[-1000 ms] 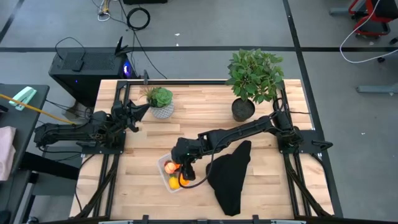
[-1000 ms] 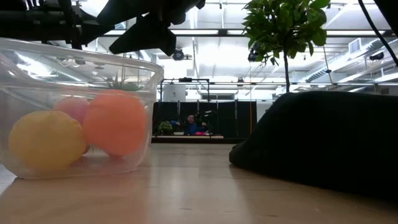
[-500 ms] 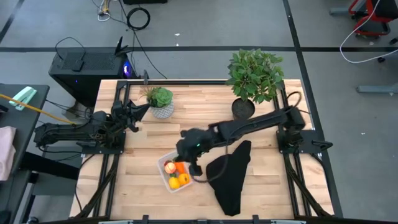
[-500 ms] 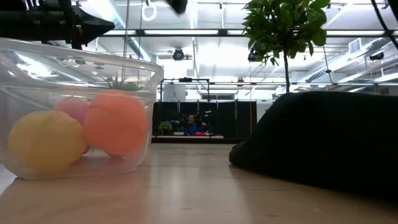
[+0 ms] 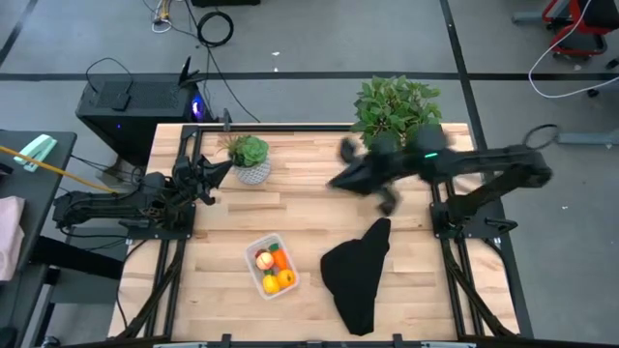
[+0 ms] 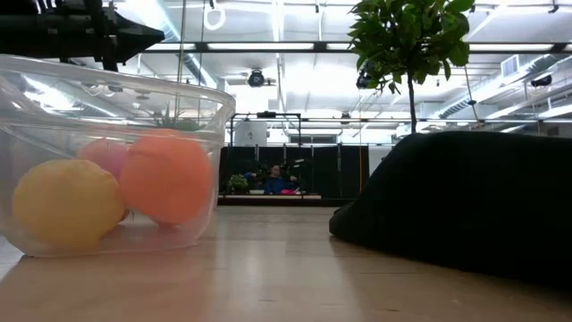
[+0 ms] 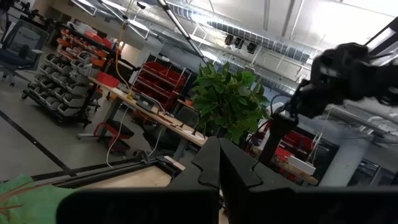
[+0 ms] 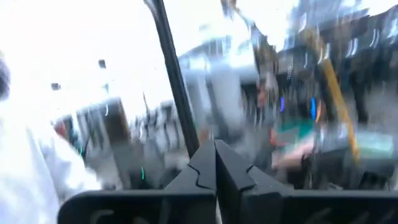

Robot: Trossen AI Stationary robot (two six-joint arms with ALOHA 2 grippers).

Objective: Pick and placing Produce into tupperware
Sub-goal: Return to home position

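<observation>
Logging state: tupperware (image 5: 250, 261) sits at lower centre of the high view, left of the black cloth (image 5: 356, 275) and apart from it. Produce (image 5: 274, 268) lies inside; no pieces are visible loose on the table. Low view shows a yellow piece (image 6: 67, 201), an orange piece (image 6: 165, 179) and a pinkish one (image 6: 105, 152) behind them, packed against the clear wall. Right arm (image 5: 464, 164) shows blurred at upper right of the high view, beside the large potted plant (image 5: 397, 106); its wrist view shows the right gripper (image 8: 214, 160) with fingers pressed together, nothing between them. Left gripper (image 5: 226, 167) waits at the left edge near the small potted plant (image 5: 250, 155), fingers likewise pressed together and empty. Handling judgement: pieces look light, smooth and rounded, so likely to roll or squirt out; best pinched across the widest middle. Container looks thin and light, likely to slide if bumped; best held by the rim.
</observation>
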